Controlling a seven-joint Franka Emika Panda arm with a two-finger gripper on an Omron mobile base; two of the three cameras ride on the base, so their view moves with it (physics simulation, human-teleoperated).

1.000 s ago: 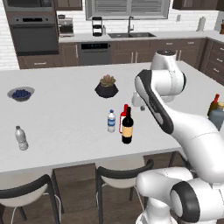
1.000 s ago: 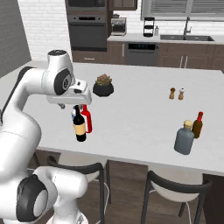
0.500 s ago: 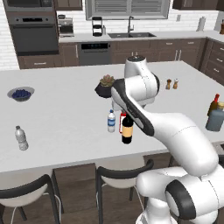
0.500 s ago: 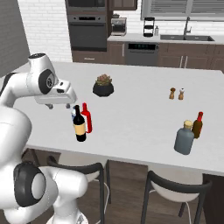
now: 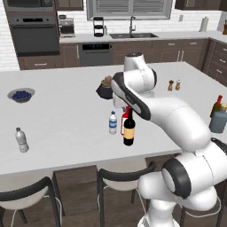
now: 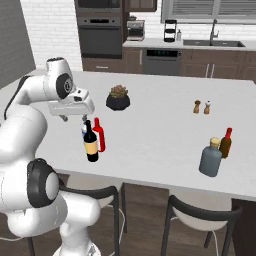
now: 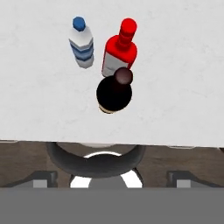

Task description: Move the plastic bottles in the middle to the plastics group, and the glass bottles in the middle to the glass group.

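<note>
Three bottles clustered near the island counter (image 5: 66,111)'s front edge: wine bottle (image 5: 129,128) foremost, flat bottle (image 6: 99,134) just behind, touching or nearly, water bottle (image 5: 113,123) beside them to the left. Potted plant (image 5: 105,87) farther back. Lone water bottle (image 5: 21,140) far left; two bottles (image 6: 217,152) far right.

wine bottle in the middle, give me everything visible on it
The wine bottle is tall, dark, glassy, with a tan label low on its body and a dark red top. It stands upright near the counter's front edge, just in front of the red bottle; contact unclear. The pincer hangs above, not gripping it.
</note>
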